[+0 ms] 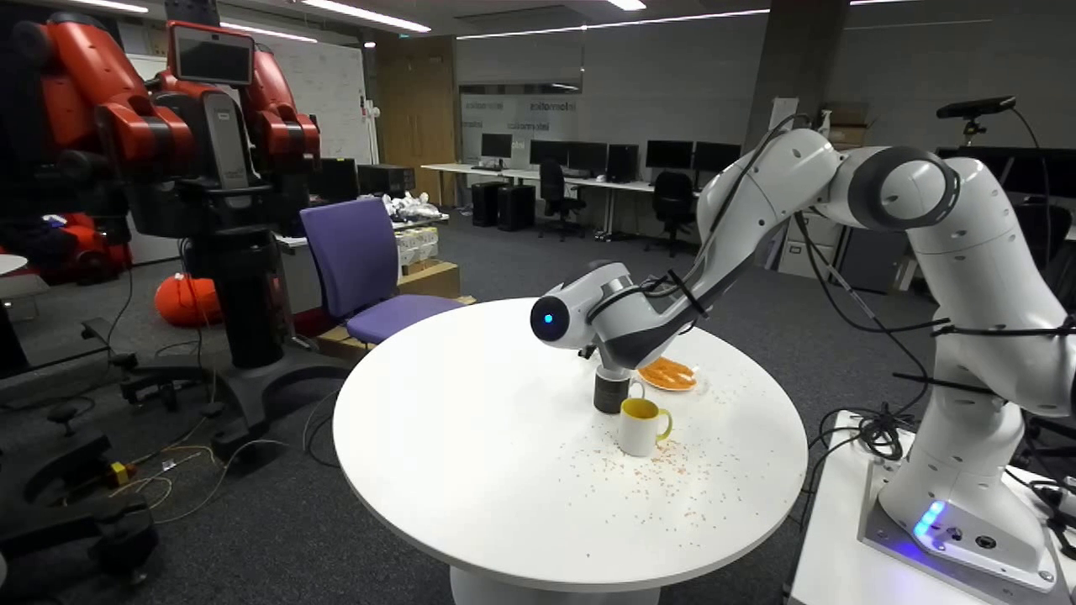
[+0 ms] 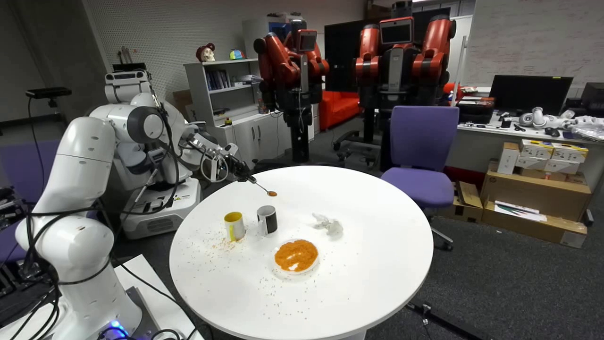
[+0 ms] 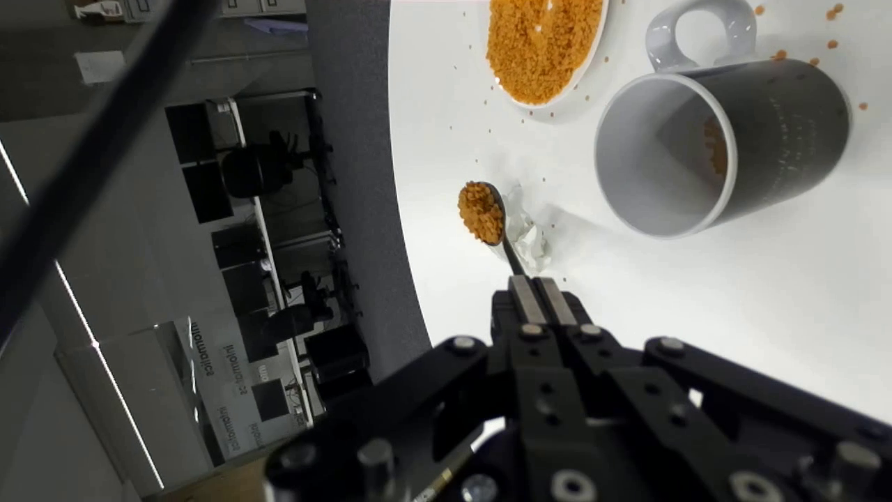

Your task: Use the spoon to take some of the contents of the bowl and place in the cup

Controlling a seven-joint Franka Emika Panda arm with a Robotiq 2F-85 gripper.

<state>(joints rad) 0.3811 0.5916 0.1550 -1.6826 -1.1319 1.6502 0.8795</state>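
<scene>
Wrist view: hand [image 3: 535, 281] pinches loaded spoon [image 3: 512, 255]; bowl [image 3: 574, 78] holds orange flakes [image 3: 543, 52], dark mug [image 3: 780, 139] some.

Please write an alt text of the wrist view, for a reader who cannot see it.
A robot hand grips a spoon heaped with orange grains over a white table. On it are a dark mug with some grains inside, a cropped dish of grains, and crumpled white material.

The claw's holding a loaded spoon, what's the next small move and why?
Probably shift the claw sideways to bring the spoon, held level, over the dark mug: the spoon is heaped with orange grains and appears beside the mug's opening.
</scene>
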